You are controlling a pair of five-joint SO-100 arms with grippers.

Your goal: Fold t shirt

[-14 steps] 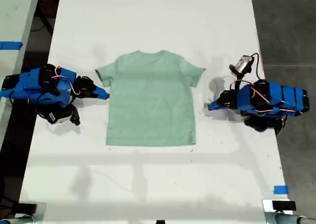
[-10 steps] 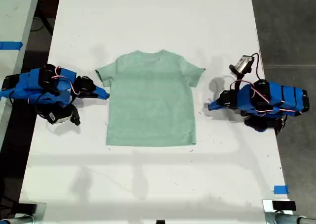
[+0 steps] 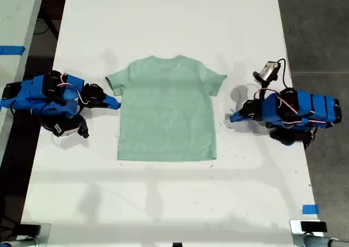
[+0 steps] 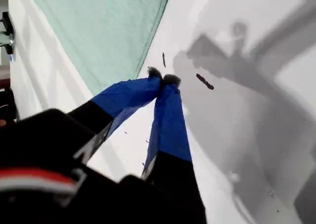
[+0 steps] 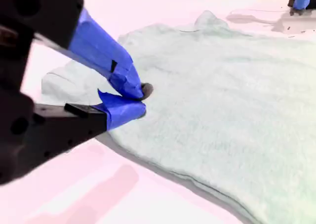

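Flatness marks the t shirt (image 3: 166,110): it is spread front-up on the white table (image 3: 163,18), neck away from the exterior camera, both short sleeves opened out, hem straight. It is lain between the two blue arms.

My first gripper (image 3: 232,117) is seen at the exterior view's right, held low over the bare table. Its jaws are pressed together, tip against tip, with nothing held between them. In the first wrist view the t shirt (image 4: 98,31) is found just ahead of the closed tips (image 4: 164,78) — near its long side edge, yet apart from it, with a strip of table showing between.

My second gripper (image 3: 117,106) is seen at the exterior view's left, pointed at the opposite side of the garment. In the second wrist view its tips (image 5: 140,101) are brought together right at the cloth's edge, just below the nearer sleeve, and the t shirt (image 5: 222,100) stretches away beyond them. No cloth is pinched between the jaws.
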